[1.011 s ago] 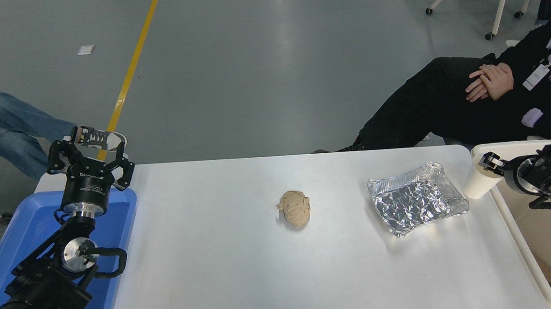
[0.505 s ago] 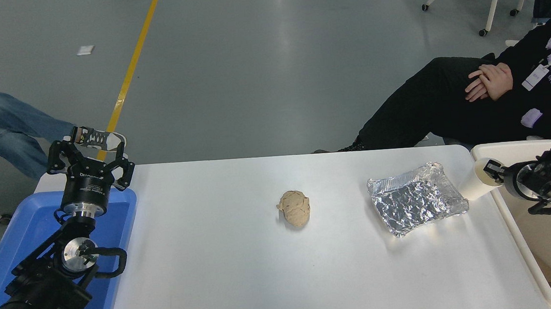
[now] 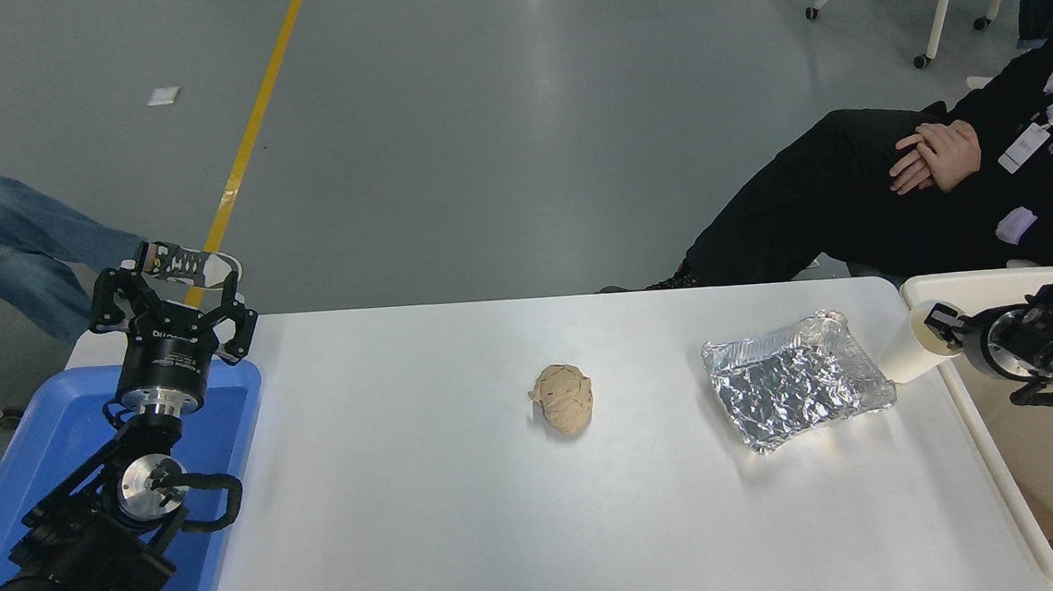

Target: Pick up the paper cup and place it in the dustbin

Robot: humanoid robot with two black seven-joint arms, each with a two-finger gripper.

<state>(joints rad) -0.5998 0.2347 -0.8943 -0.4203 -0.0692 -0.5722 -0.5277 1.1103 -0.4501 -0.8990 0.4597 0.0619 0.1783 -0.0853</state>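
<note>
Your right tool (image 3: pixel 941 326) comes in from the right edge and is clamped on the paper cup (image 3: pixel 909 354), one black finger (image 3: pixel 938 317) hooked over its rolled rim. The cup is tilted, mouth toward the tool and base down-left; whether the base touches the white desk (image 3: pixel 468 513) you cannot tell from this view. It sits right at the far-left rim of the cream dustbin (image 3: pixel 988 463) — beside the tub, not inside it. Just left of the cup lies a crumpled aluminium foil sheet (image 3: pixel 797 392), its right edge close to the cup's base. A crumpled tan paper ball (image 3: pixel 562 398) sits near the middle of the desk, well apart from the foil. Your left tool (image 3: pixel 169 293) is parked at the lower left above the blue plastic tray (image 3: pixel 45 440), its fingers spread apart and holding nothing. At the far right a person in dark clothing sits with hands (image 3: pixel 934 154) folded — another person's jeans leg (image 3: pixel 13 239) shows at the left edge.
</note>
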